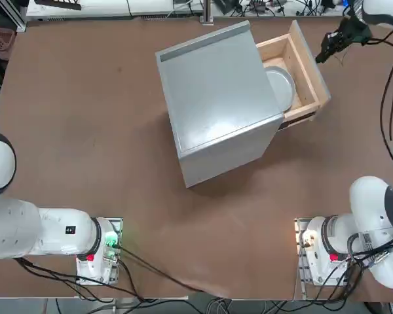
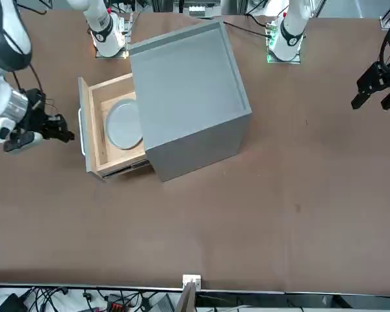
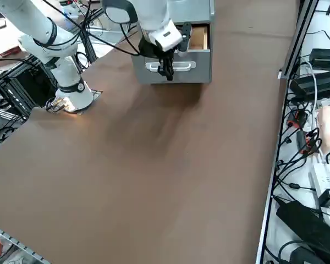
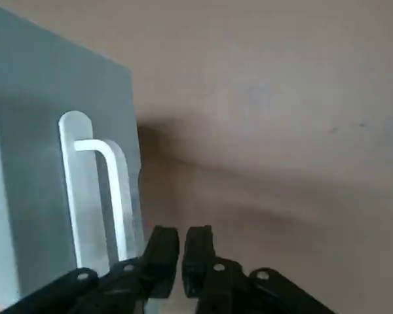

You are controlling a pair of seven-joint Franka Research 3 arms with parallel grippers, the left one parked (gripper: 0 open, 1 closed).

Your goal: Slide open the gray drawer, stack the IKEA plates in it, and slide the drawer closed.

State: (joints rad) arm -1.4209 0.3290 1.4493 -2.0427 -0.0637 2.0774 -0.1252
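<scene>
Okay, from the top you see the gray drawer [image 1: 311,65] pulled out of the cabinet [image 1: 216,98], a pale plate [image 1: 281,87] inside. In front view, your right gripper [image 2: 71,136] hovers beside the drawer front — wrist view shows it clenched, empty, near the handle [image 4: 118,196].

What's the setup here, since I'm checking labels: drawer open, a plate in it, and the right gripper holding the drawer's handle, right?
The gripper isn't holding the handle: the right wrist view shows its fingers together, beside the handle with nothing between them. The rest stands: drawer open, a plate in it.
</scene>
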